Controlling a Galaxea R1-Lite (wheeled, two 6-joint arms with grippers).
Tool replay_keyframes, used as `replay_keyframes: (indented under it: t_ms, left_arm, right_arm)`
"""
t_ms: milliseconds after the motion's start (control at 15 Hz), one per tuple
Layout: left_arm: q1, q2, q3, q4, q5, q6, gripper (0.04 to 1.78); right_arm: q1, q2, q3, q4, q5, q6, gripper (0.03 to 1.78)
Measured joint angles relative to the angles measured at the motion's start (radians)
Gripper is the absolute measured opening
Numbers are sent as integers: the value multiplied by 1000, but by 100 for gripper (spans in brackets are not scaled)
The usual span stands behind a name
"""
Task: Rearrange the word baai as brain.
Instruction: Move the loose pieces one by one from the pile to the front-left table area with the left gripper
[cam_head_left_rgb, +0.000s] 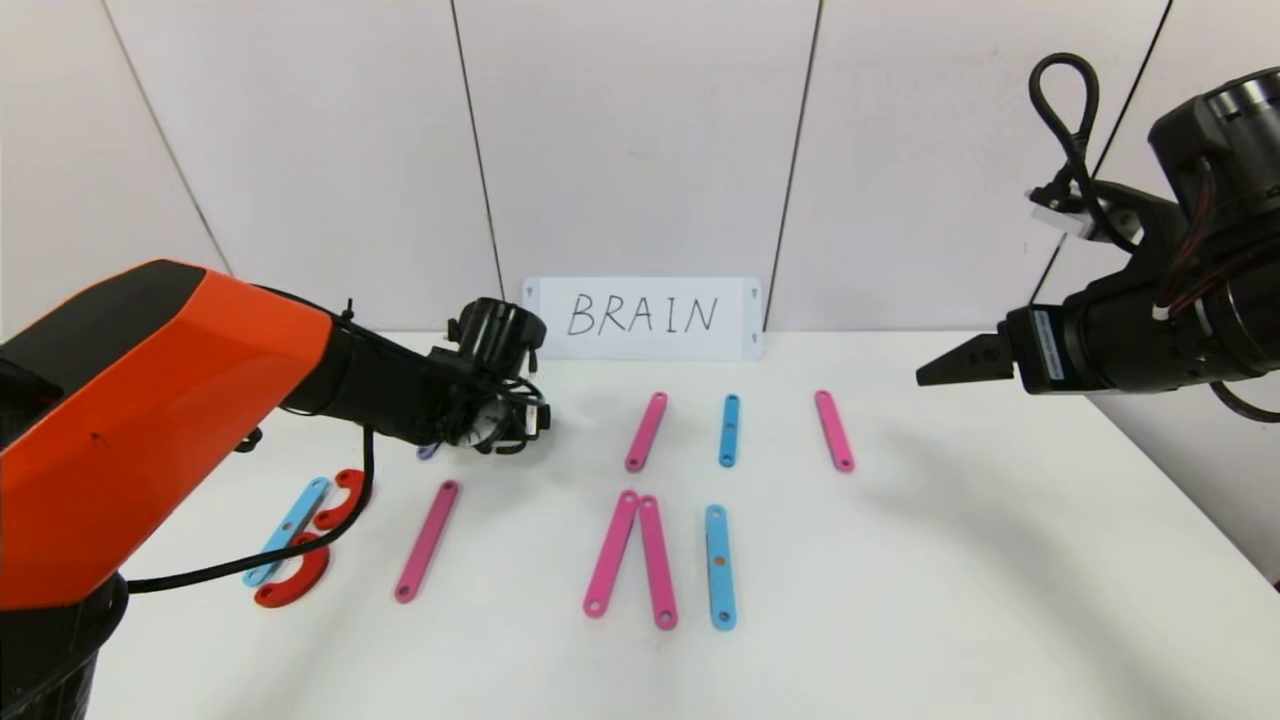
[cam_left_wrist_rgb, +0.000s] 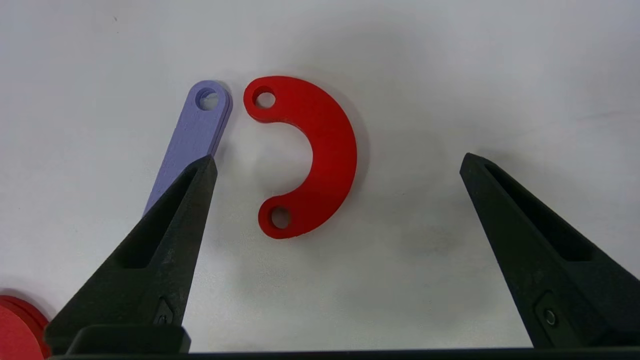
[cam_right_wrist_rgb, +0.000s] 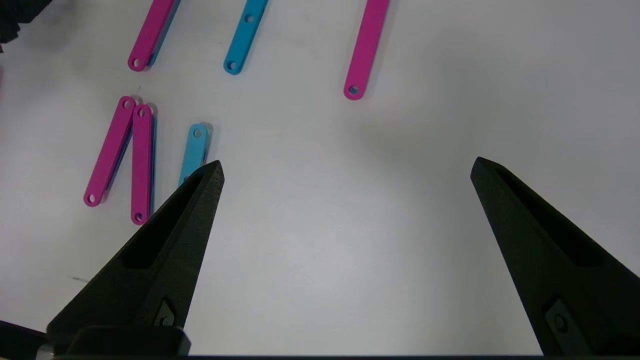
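Observation:
The word's pieces lie flat on the white table. At the left, a blue strip (cam_head_left_rgb: 287, 530) sits with two red C-curves (cam_head_left_rgb: 345, 497) (cam_head_left_rgb: 292, 582) beside it, then a pink strip (cam_head_left_rgb: 428, 540). My left gripper (cam_left_wrist_rgb: 338, 159) hangs open over a third red C-curve (cam_left_wrist_rgb: 330, 145), which lies loose on the table between the fingers, next to a purple strip (cam_left_wrist_rgb: 192, 135). In the middle, two pink strips (cam_head_left_rgb: 610, 552) (cam_head_left_rgb: 658, 560) meet at the top beside a blue strip (cam_head_left_rgb: 720, 566). My right gripper (cam_head_left_rgb: 930, 372) hovers open at the right, holding nothing.
A white card (cam_head_left_rgb: 643, 318) handwritten BRAIN leans against the back wall. In front of it lie a pink strip (cam_head_left_rgb: 646, 430), a blue strip (cam_head_left_rgb: 729, 430) and a pink strip (cam_head_left_rgb: 834, 430). The table's right edge (cam_head_left_rgb: 1180, 480) runs under the right arm.

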Motion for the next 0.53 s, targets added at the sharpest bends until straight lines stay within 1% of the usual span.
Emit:
replay_keyframes:
  t_ms: [200,533]
  left_arm:
    - [0,19,-74,109,-3,-94,171]
    - [5,29,-101,117,-21,-111,171]
  right_arm:
    - [0,0,1,0,1,0,173]
    - [1,0,3,0,1,0,173]
